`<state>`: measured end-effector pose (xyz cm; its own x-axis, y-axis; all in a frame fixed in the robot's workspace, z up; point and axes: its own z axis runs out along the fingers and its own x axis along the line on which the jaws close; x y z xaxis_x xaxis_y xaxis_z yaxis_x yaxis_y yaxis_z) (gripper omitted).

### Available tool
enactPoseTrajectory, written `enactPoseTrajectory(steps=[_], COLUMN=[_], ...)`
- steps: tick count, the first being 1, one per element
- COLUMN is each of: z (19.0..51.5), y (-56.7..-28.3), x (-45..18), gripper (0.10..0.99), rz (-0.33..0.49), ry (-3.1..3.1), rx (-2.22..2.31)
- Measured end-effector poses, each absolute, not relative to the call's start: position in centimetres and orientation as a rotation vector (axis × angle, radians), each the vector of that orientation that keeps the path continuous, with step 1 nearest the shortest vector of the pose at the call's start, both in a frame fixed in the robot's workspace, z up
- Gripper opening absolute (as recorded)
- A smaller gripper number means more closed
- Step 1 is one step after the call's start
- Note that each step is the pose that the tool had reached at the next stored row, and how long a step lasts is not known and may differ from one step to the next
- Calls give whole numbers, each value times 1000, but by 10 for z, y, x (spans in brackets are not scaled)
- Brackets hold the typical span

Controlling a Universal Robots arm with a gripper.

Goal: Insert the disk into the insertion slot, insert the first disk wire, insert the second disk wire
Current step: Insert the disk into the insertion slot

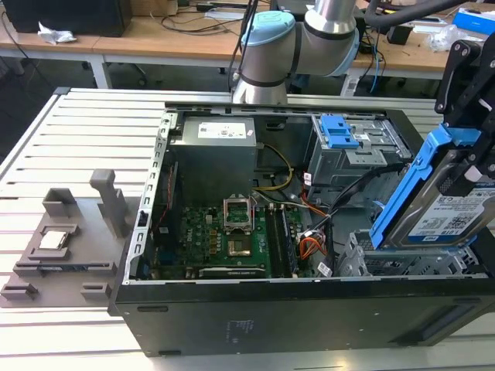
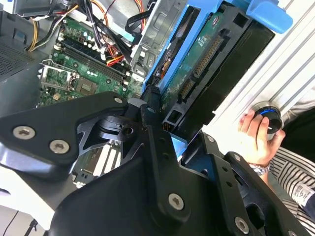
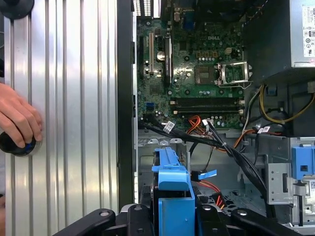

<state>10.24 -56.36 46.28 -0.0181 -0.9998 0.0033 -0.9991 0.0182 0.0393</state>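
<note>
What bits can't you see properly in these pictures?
- Low grey perforated metal drive bay: exterior view, partly behind the tilted silver hard disk in its bright blue plastic carrier.
- The disk's far end: cut off by the exterior view's right edge.
- Round black knob: first wrist view, mostly under a person's hand.

The gripper [image 3: 173,219] clasps the blue-framed disk [image 3: 171,172] near the green motherboard [image 3: 197,73], with black cables [image 3: 216,142] crossing between them. Beyond the case wall [image 3: 125,98] from the motherboard, a hand [image 3: 17,118] rests on a black knob [image 3: 17,146] on the slatted table [image 3: 74,98].
</note>
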Motion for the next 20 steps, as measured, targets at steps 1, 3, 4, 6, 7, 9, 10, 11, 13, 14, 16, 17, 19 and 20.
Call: enactPoseTrajectory(steps=[1,3,4,6,7,9,10,11,13,14,16,17,19,20], z=[462,462,461,461,460,459,458,458,455,454,452,453,452,452], y=[-564,-564,-564,-564,-564,-564,-564,-564,-563,-562,-562,-561,-561,-561], x=[102,102,102,102,102,102,102,102,102,102,102,102,102,102], gripper=[365,365,365,365,365,365,365,365,365,365,365,365,365,365], rz=[-40,-40,-40,-40,-40,-40,-40,-40,-40,-40,-40,-43,-61,-69], ry=[-2220,-2220,-2220,-2220,-2220,-2220,-2220,-2220,-2220,-2220,-2220,-2221,-2229,-2232], rx=[2180,2180,2180,2180,2180,2180,2180,2180,2180,2180,2180,2181,2189,2193])
